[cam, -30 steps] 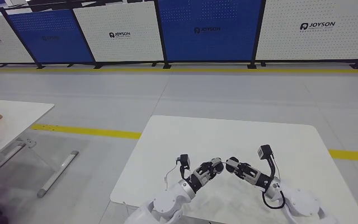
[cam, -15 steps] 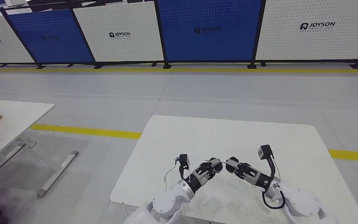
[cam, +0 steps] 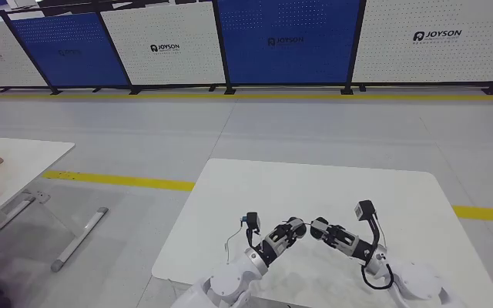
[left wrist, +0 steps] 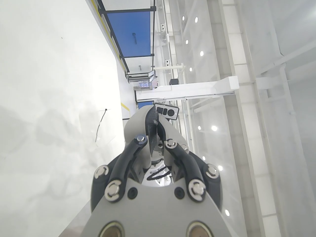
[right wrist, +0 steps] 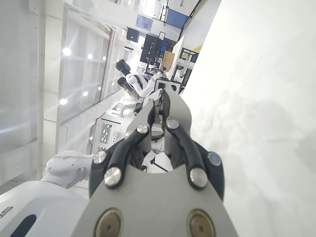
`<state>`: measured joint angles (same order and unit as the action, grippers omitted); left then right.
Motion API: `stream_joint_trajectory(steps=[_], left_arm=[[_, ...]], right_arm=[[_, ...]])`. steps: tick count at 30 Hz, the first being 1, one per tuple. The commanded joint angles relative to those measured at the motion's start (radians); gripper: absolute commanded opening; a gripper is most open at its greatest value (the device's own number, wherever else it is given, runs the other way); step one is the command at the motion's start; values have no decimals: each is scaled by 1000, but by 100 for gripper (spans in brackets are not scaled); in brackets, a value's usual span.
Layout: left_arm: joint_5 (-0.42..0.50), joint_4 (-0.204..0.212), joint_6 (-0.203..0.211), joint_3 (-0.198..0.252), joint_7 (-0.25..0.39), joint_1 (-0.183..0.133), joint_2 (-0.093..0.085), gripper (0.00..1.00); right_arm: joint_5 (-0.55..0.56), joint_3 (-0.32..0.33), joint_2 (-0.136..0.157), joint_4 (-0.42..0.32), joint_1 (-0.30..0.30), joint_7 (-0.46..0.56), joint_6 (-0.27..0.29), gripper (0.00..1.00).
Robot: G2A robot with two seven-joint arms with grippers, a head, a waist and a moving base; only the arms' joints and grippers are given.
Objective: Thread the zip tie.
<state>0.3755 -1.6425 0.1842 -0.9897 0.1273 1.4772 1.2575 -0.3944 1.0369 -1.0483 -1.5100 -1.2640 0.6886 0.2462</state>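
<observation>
left end effector (cam: 297, 227) and right end effector (cam: 316, 226) are both pinched narrow, tips almost touching; what they pinch is hidden. in the last second they barely shifted, only the left elbow easing toward 6 o'clock, so threading seems held at fine alignment. the zip tie (left wrist: 101, 125) shows beside the left fingers (left wrist: 152, 124), over the 6 o'clock side of the counter (cam: 308, 185), long axis roughly toward 2 o'clock, head farthest out.

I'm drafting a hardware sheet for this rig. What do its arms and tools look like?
The left arm and right arm have white shells, black forearms and a cabled black camera on a stalk. The left tool and right tool have grey metal bodies, black curved links with silver bolts, and black pads.
</observation>
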Motion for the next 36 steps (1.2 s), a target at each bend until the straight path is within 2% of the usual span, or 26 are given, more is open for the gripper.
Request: stream_joint_trajectory(steps=[1, 6, 9, 11, 33, 36], left_arm=[[7, -7, -5, -9, -3, 4, -1, 0], [23, -25, -22, -53, -16, 20, -8, 0], [21, -36, -41, -83, -35, 31, -12, 0], [23, -40, -63, -94, -24, 38, -15, 0], [23, -40, -63, -94, -24, 38, -15, 0], [-13, -37, -62, -96, -32, 32, -16, 0]], right_arm=[[-1, 21, 4, -11, -13, 11, -1, 100], [-23, 92, 19, -40, -60, 38, 0, 100], [-25, 136, 26, -67, -98, 21, -1, 100], [-42, 157, 29, -89, -123, 25, -6, 100], [-42, 157, 29, -89, -123, 25, -6, 100], [-42, 157, 29, -89, -123, 25, -6, 100]])
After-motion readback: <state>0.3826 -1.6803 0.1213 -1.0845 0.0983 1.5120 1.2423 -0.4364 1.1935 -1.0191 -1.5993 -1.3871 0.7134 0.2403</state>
